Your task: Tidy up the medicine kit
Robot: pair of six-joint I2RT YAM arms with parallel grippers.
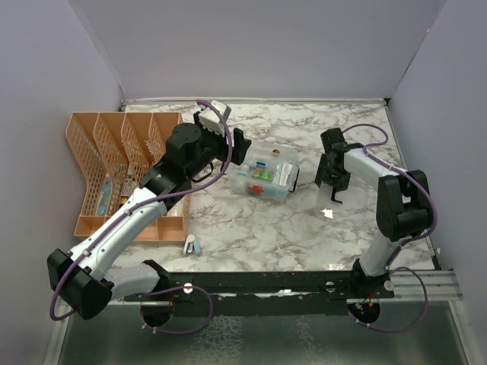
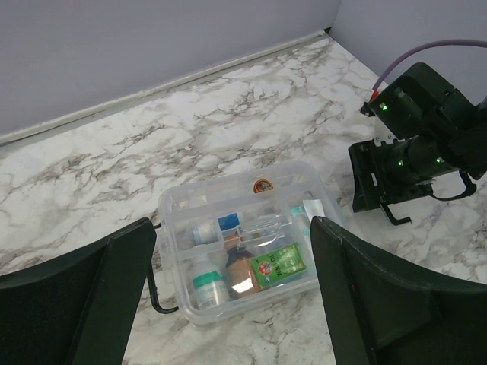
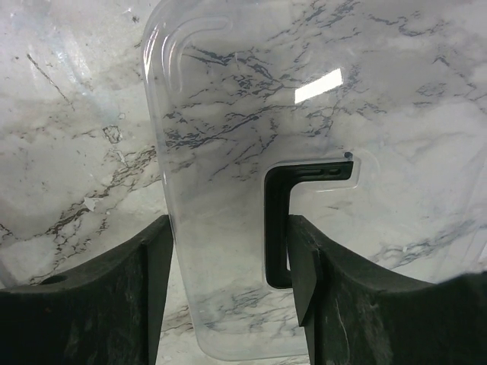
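The medicine kit (image 1: 266, 179) sits open-topped mid-tabletop (image 1: 251, 220), long axis left-right and slightly skewed, with bare marble on all sides. The left gripper (image 2: 234, 228) hovers above it, fingers wide apart. The right gripper (image 3: 228, 224), off to the kit's right, straddles the clear lid (image 3: 228, 99); whether it grips the lid cannot be told. An orange organizer (image 1: 114, 152) lines the left edge.

You look at a white marble tabletop (image 1: 251, 228) with grey veins; plain pale lilac walls (image 1: 251, 46) close three sides.
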